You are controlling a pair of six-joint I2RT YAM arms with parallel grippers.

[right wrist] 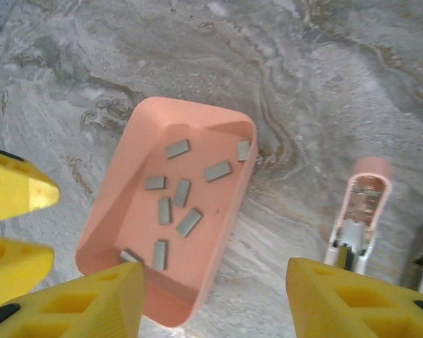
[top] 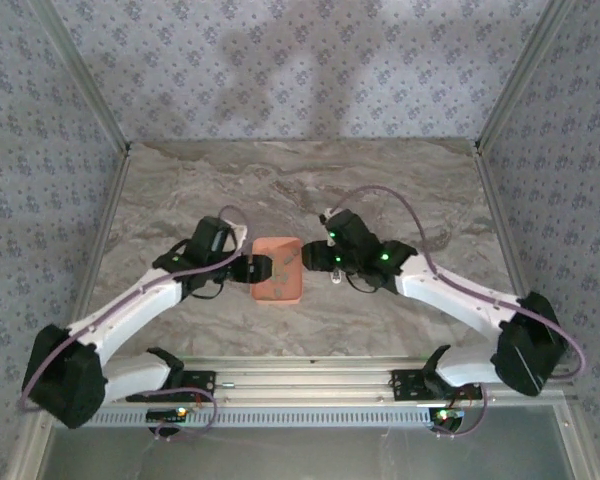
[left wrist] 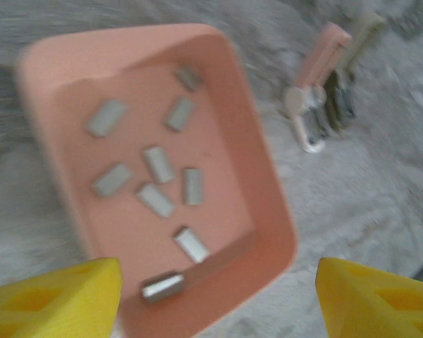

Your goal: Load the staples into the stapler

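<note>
Now | staples [left wrist: 158, 164]: dull-grey bars loose in pink tray [left wrist: 268, 179] | left fingers [left wrist: 56, 296], right fingers [right wrist: 359, 299] spread

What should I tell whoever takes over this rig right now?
Left end effector: open, empty, above the salmon-pink plastic tray.
Right end effector: open, empty, at that tray's edge.
Nine small grey metal staple strips lie loose in the tray.
The pink mini stapler lies apart on the marble table, seemingly opened.
Done: nothing grasped. Left: pick a strip, load the stapler.
</note>
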